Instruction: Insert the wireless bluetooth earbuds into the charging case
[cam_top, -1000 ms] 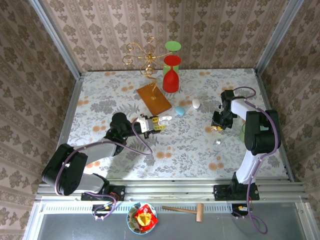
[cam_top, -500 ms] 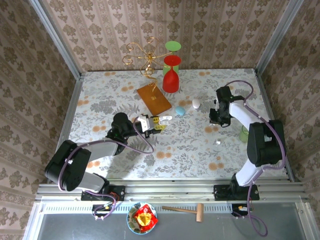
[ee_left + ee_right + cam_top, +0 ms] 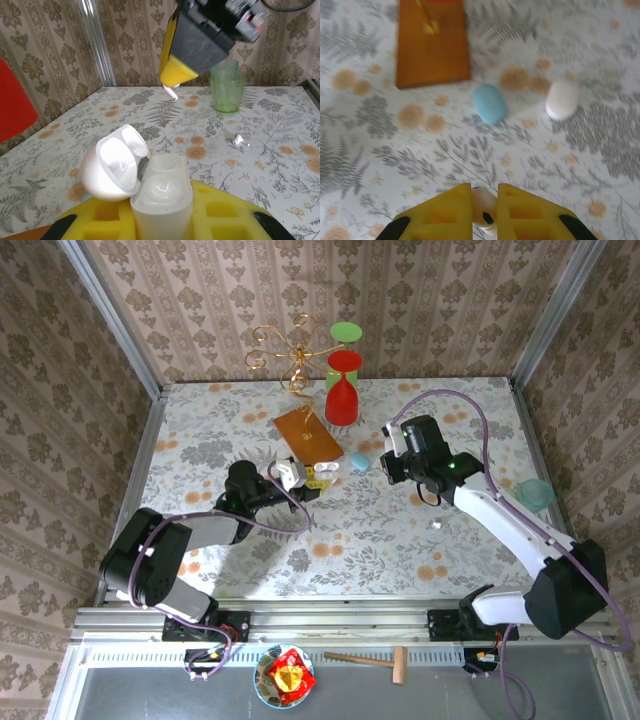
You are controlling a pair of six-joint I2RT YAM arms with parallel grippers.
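The left jaws clamp the open white case, lid flipped back. The right jaws, nearly closed, pinch a white earbud over the floral counter, near a blue case and a wooden board. A second earbud lies loose on the counter. Patterned wallpaper all round.

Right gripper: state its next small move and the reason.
Probably carry the right gripper leftward to the white case in the left gripper: a white earbud is pinched between its fingers, and the case's lid stands open.
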